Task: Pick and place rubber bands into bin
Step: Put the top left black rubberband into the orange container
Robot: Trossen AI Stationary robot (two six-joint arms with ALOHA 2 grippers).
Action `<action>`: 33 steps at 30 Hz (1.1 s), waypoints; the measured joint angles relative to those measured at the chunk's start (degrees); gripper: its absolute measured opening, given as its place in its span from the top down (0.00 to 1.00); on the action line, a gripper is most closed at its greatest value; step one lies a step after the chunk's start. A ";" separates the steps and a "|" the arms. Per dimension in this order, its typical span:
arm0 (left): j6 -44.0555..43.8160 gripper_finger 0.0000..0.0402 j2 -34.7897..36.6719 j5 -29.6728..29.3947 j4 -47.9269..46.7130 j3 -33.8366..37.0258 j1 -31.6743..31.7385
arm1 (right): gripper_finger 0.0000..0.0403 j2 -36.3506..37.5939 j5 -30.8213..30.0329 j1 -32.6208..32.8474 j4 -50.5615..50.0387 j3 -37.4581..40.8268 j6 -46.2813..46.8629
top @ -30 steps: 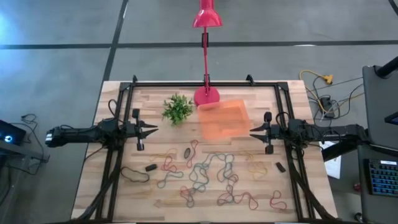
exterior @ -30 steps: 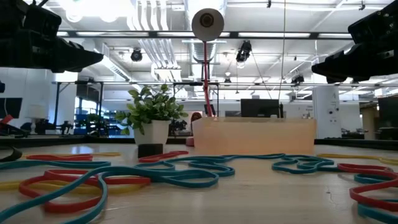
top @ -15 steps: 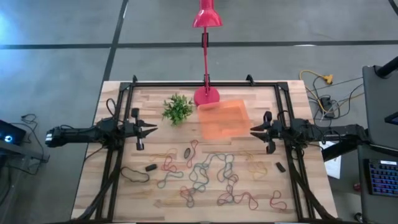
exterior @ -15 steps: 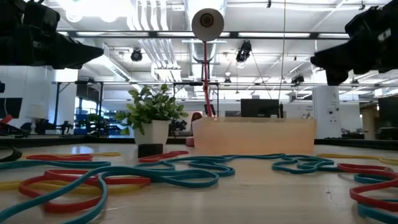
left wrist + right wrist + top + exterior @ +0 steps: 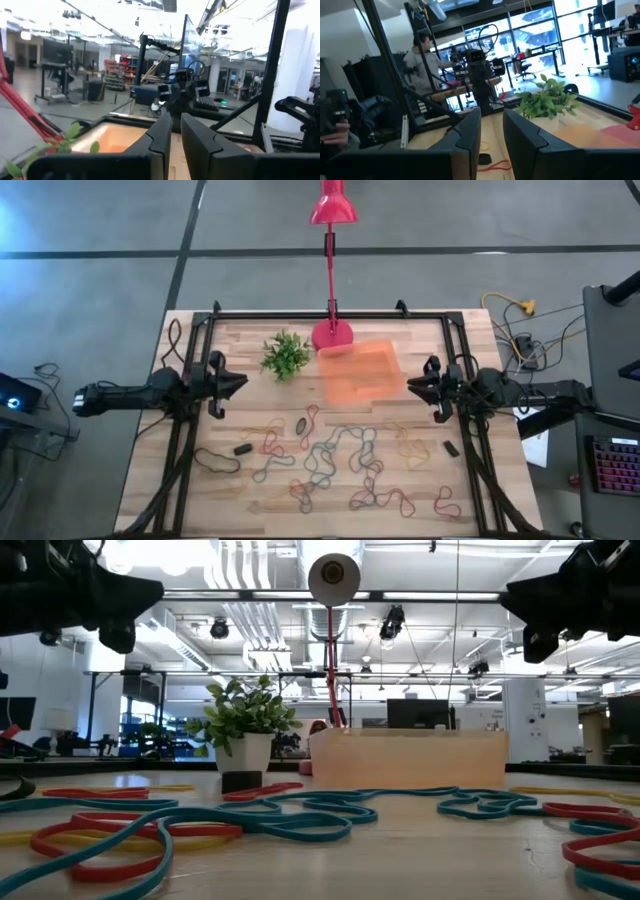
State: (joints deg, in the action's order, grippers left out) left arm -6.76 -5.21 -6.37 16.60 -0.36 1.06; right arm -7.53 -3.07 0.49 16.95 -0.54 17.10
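Much is hard to read here. In the low view both grippers are only dark shapes cut off by the upper corners, and the bin (image 5: 408, 759) shows just one pale orange wall, its inside hidden. From above, the thinner rubber bands (image 5: 335, 465) blur into the wood grain, and a few small dark pieces among them cannot be identified.

The left gripper (image 5: 240, 380) hangs above the table's left edge, pointing inward; its fingers (image 5: 160, 137) stand nearly together with a narrow gap and nothing between them. The right gripper (image 5: 410, 384) hangs just beside the bin's right side, above the table; its fingers (image 5: 470, 131) are slightly parted and grasp nothing.

The table (image 5: 180, 490) is light wood planking with a black frame running round it. The bin lies toward the far edge, right of centre, with no band visible in it. The rubber bands sprawl across the near half, tangled at the middle and looser toward both sides. A small green plant (image 5: 284, 354) stands left of the bin, and a pink lamp (image 5: 331, 332) rises from a round base at the far edge.

Beyond the table lies a bright workshop hall with desks and monitors; a person (image 5: 422, 60) appears in the right wrist view.
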 joint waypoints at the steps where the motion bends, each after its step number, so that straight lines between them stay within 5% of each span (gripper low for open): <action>1: -0.05 0.93 0.00 0.02 0.02 0.00 -0.01 | 0.82 -0.11 -0.10 0.00 0.09 0.00 -0.80; 13: -2.11 0.93 -0.83 -1.32 0.00 0.00 0.00 | 0.82 -1.36 -0.50 -0.01 -3.55 0.00 -0.98; 19: -1.84 0.93 -4.57 0.79 -3.14 0.00 -0.02 | 0.82 -4.61 -5.88 0.00 -5.29 0.00 -0.61; 28: -3.46 0.93 -10.23 -0.80 0.57 0.00 0.00 | 0.82 -10.74 -5.40 0.00 -4.01 0.00 4.88; 33: -5.45 0.93 -13.21 7.12 1.28 0.00 -0.04 | 0.82 -13.27 6.78 0.03 -1.22 0.00 6.16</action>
State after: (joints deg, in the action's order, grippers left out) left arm -12.21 -18.43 0.74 17.88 -0.36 1.02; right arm -20.80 3.71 0.52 15.73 -0.54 23.26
